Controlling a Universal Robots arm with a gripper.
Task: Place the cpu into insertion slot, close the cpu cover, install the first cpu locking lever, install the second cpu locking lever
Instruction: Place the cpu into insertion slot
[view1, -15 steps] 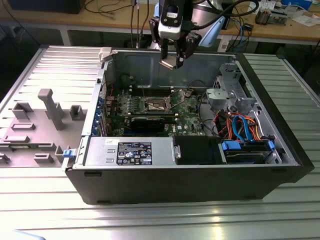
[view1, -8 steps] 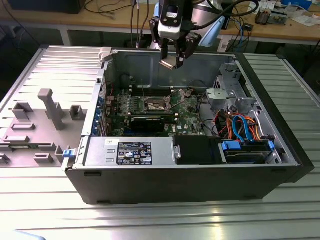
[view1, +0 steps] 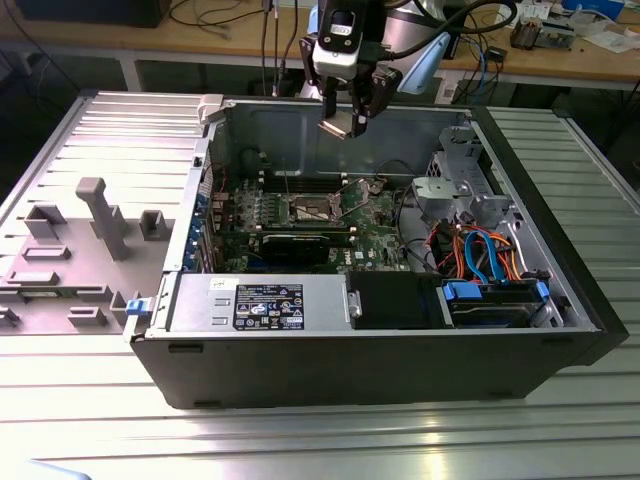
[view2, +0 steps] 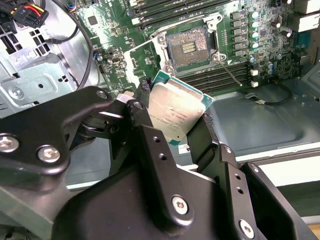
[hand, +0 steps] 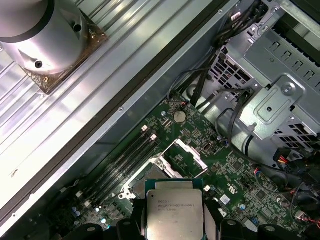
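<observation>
The cpu (view1: 337, 126) gripped above the open insertion slot (view1: 312, 210).
Exterior view: the gripper (view1: 345, 118), closed on the chip, hangs well above the slot. Second wrist view: fingers (view2: 142, 120) pinch opposite edges, a sound hold, since it is probably light, stiff and delicate underneath. First wrist view: the cpu cover (hand: 186, 156) stands raised; cables (hand: 200, 85) and a drive cage (hand: 280, 100) sit nearby.

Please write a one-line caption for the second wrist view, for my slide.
The fingers hold the cpu by its edges over the motherboard; the slot lies empty and uncovered.
</observation>
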